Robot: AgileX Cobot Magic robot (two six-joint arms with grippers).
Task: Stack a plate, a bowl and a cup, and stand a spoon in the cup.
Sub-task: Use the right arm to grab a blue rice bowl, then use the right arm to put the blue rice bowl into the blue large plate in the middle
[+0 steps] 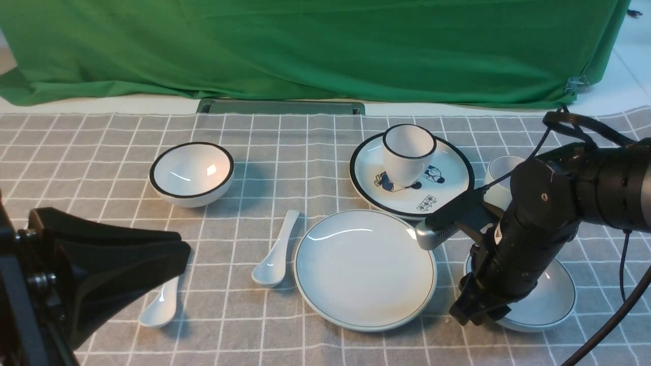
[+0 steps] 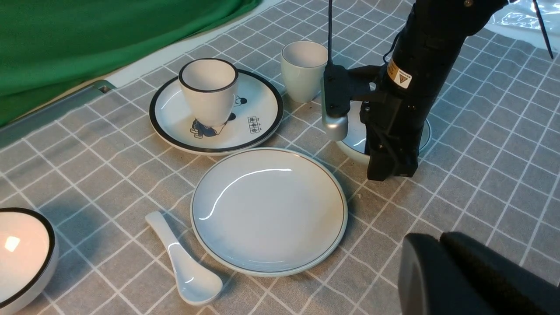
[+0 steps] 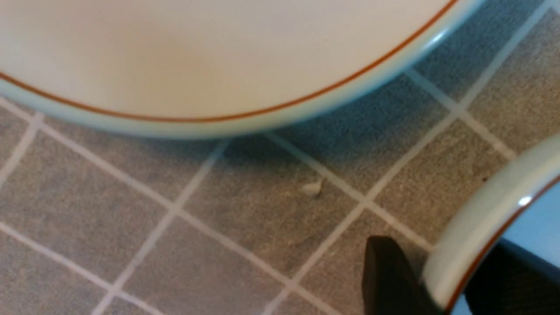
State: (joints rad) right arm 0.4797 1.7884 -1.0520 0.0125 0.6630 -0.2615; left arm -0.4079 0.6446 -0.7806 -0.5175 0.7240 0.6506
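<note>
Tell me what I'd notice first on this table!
The big black right gripper reaches down at the near right, astride the rim of the shallow bowl. Beside it, mid-table, lies the large white plate. Behind that, a black-rimmed cup stands on a cartoon plate.

Spoon [image 1: 274, 254] just left of the plate [image 1: 365, 269], bowl [image 1: 552, 300] right of it, cup [image 1: 498, 173] behind bowl.

Looks like a robotics lab: green backdrop cloth [image 1: 305, 51] hung behind a grey checked tablecloth [image 1: 76, 137], a cabled black robot arm [image 1: 534, 244] over it.
</note>
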